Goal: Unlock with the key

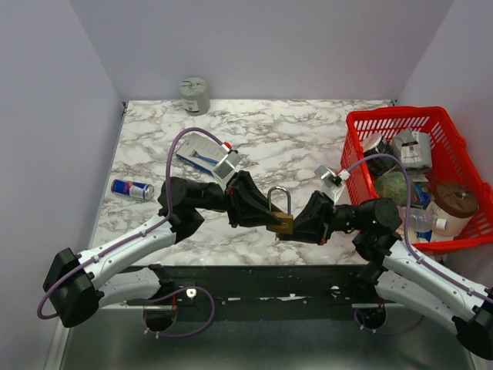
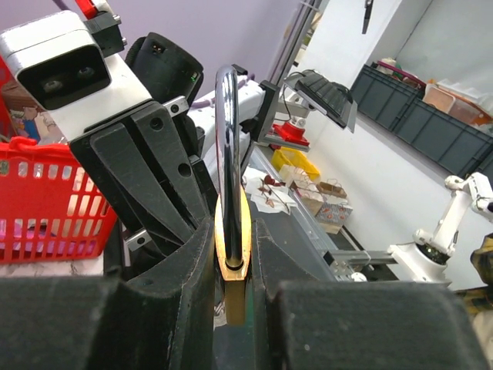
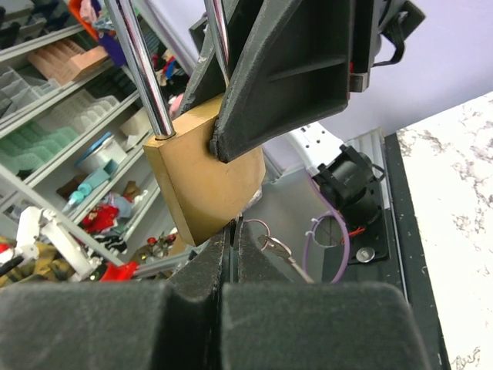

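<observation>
Our left claw (image 1: 262, 213) clamps the padlock (image 1: 280, 223) above the surface (image 1: 308, 146), our right claw (image 1: 299, 226) pinches the key (image 3: 236, 225) under it, so we should twist squarely while the left holds firm.

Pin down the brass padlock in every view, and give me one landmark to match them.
Top external: padlock just below centre.
Left wrist: edge-on, centre, running down towards the lower edge.
Right wrist: left of centre, broad brass face showing.
Shared landmark: its steel shackle, visible in all three.
</observation>
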